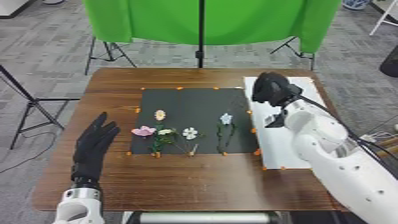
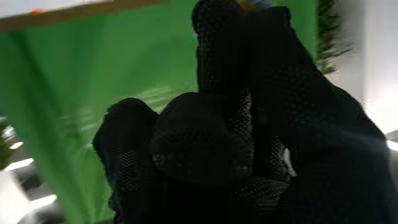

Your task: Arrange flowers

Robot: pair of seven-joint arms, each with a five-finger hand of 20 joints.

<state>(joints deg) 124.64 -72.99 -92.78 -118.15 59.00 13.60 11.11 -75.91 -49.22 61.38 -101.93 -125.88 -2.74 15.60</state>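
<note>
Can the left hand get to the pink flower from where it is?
Probably yes: the left hand is open just left of the pink flower, bare table between them, and the right hand is off at the white board.

In front of you, on the brown table [image 1: 178, 187], a black mat [image 1: 188, 101] carries a loose cluster: a peach flower [image 1: 160, 114] farthest from you, a pink flower [image 1: 143, 131], a cream flower [image 1: 165, 132] and a white flower [image 1: 190, 133]. The pale blue flower [image 1: 226, 119] lies apart to their right. Your left hand [image 1: 91, 146] is beside the mat, fingers straight; your right hand [image 1: 269, 88] is over the far part of the white panel [image 1: 286, 156].
</note>
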